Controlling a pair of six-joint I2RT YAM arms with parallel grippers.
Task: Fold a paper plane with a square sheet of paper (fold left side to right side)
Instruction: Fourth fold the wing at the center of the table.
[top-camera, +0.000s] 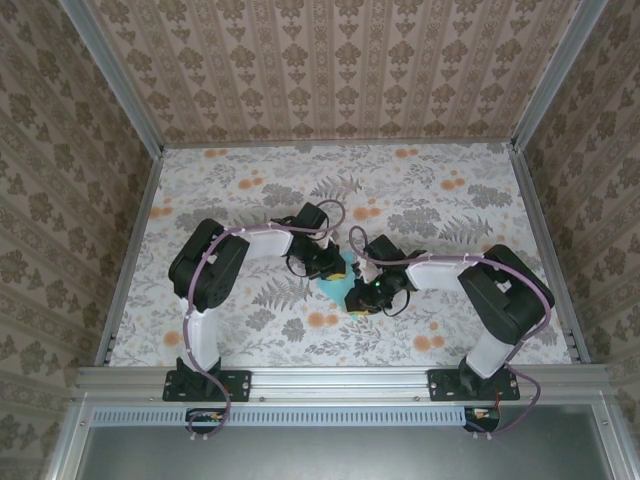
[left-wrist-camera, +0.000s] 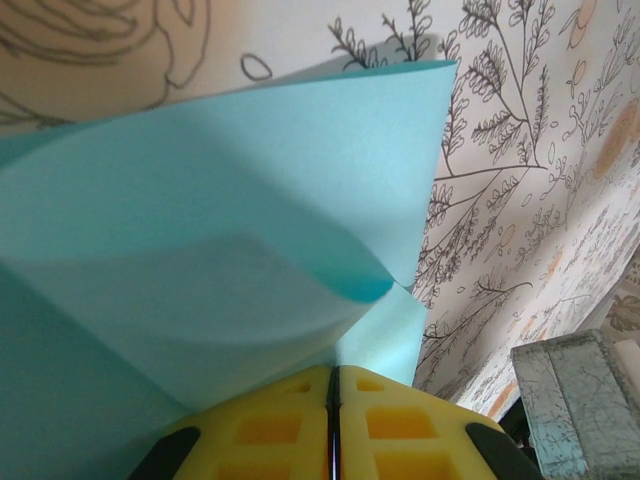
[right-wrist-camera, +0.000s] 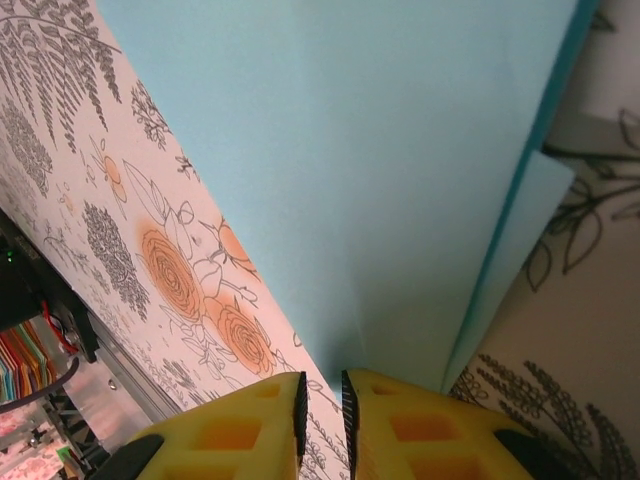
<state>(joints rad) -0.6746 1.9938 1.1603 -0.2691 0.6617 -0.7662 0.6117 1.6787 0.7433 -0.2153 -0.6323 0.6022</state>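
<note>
Near the middle of the floral table (top-camera: 250, 330), between the two arms: square sheet of paper (top-camera: 337, 281), light blue, mostly covered from above by both wrists. Left pincer (left-wrist-camera: 333, 400) clenched on the sheet at its far-left side, yellow fingers pressed together with the paper coming out from between them. Ahead of those fingers, paper lifted off the table and curled over in a loose, uncreased bend, one corner pointing up. Right pincer (right-wrist-camera: 322, 400) at the near-right edge, fingers nearly closed, closing on the paper there, a second layer visible just beside the first.
</note>
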